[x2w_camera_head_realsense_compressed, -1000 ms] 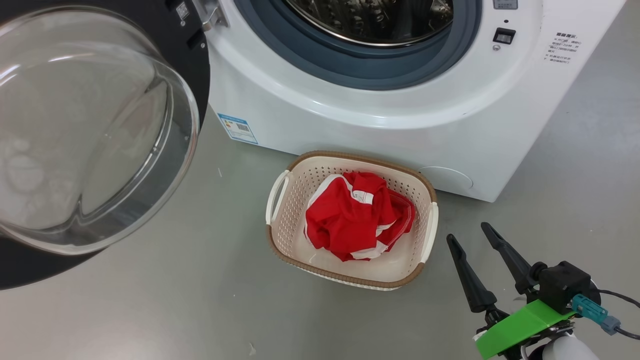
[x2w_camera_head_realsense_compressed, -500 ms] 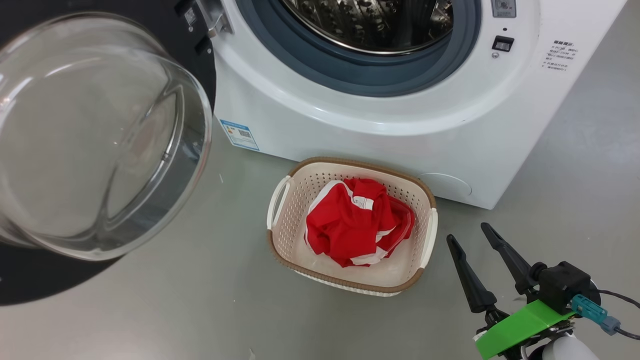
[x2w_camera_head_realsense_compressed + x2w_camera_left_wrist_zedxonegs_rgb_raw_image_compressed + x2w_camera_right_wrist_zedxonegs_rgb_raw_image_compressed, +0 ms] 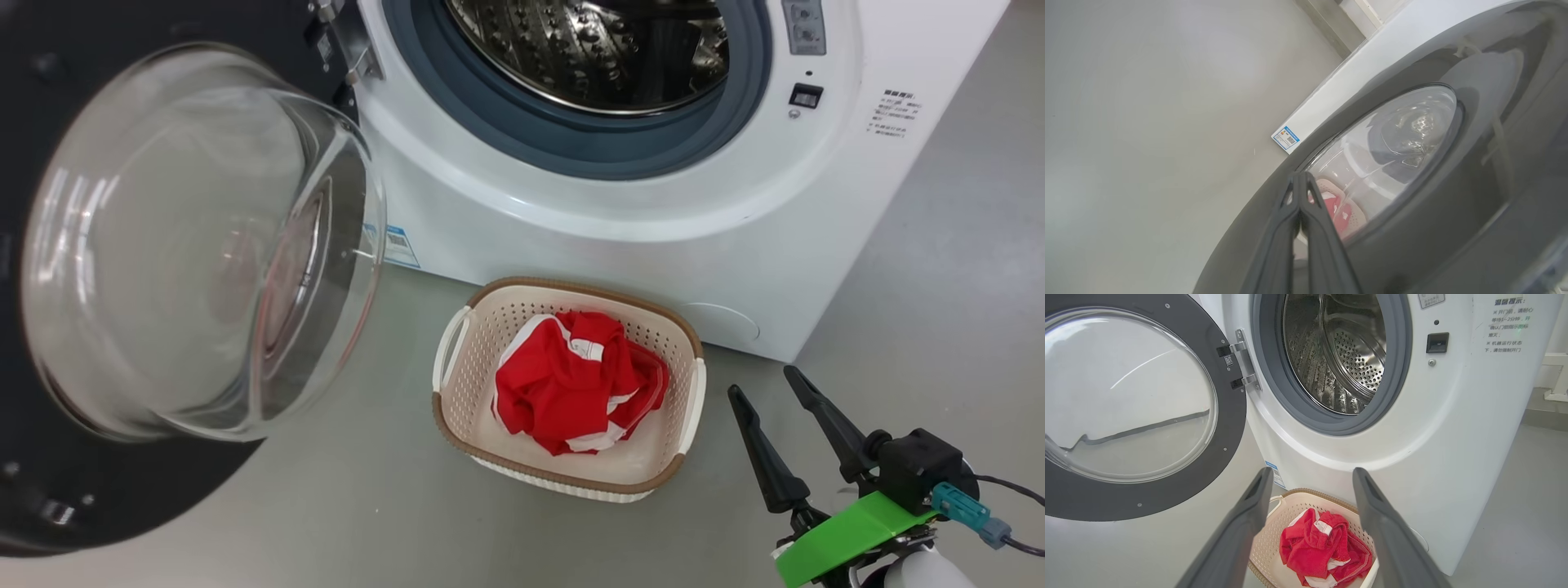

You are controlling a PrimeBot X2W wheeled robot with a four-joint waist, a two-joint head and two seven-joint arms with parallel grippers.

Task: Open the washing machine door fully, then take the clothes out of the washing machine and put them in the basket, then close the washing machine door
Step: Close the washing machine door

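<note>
The washing machine (image 3: 571, 220) stands with its door (image 3: 196, 245) swung partly out to the left, glass bowl facing me. Its steel drum (image 3: 1339, 355) shows bare metal. The red and white clothes (image 3: 571, 380) lie bunched in the cream basket (image 3: 691, 400) on the floor in front of the machine. My right gripper (image 3: 762, 382) hovers open and empty to the right of the basket; the right wrist view has the right gripper (image 3: 1312, 471) above the clothes (image 3: 1323, 547). My left gripper (image 3: 1300, 176) is shut, its tips over the black outer rim of the door (image 3: 1453, 196).
Grey floor (image 3: 326, 506) spreads around the basket and under the door. A blue label (image 3: 400, 245) sits low on the machine's front. A door latch socket (image 3: 806, 95) and a printed notice (image 3: 894, 110) are to the right of the opening.
The door has swung rightward, toward the opening. The head view has shifted a little, so the machine and basket sit lower. My right gripper has risen a little.
</note>
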